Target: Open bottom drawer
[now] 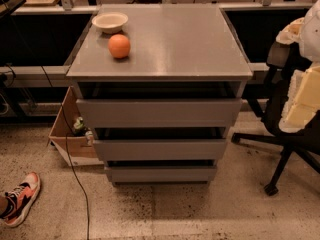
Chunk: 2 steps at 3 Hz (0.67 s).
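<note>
Showing bottom drawer [160, 173] | flat grey front (slimmest) | pincer in view

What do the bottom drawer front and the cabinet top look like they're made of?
The bottom drawer looks like grey laminated or painted board, matte and flat. The cabinet top seems similar laminate, semi-gloss, with soft light reflections. The hand is in view.

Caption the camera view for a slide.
Three-drawer cabinet, bottom drawer shut, orange and bowl on top; gripper at frame's right edge, away from it.
</note>
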Available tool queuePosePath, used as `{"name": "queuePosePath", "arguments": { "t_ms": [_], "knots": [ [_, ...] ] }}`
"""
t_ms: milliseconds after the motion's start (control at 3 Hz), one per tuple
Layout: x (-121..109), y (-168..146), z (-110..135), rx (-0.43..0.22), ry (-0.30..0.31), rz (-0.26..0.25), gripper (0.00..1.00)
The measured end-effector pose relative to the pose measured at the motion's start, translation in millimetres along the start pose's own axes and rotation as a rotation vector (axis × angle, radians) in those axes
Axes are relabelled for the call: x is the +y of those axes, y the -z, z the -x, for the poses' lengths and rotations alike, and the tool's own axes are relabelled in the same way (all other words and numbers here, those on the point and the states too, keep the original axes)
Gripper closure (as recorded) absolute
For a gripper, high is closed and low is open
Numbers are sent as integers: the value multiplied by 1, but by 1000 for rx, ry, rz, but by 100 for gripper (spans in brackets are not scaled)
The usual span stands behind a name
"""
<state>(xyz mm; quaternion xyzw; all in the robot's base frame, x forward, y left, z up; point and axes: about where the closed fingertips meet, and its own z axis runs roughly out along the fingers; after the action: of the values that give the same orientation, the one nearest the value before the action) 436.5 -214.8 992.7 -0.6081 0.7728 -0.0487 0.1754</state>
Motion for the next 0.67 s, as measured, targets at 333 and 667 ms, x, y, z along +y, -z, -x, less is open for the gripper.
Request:
{"name": "queuePosePath", "arguments": {
  "t_ms": [333, 667],
  "knots": [
    [0, 0, 0, 0, 0, 0, 0],
    [-10, -42, -5, -30, -12, 45, 0]
  ]
}}
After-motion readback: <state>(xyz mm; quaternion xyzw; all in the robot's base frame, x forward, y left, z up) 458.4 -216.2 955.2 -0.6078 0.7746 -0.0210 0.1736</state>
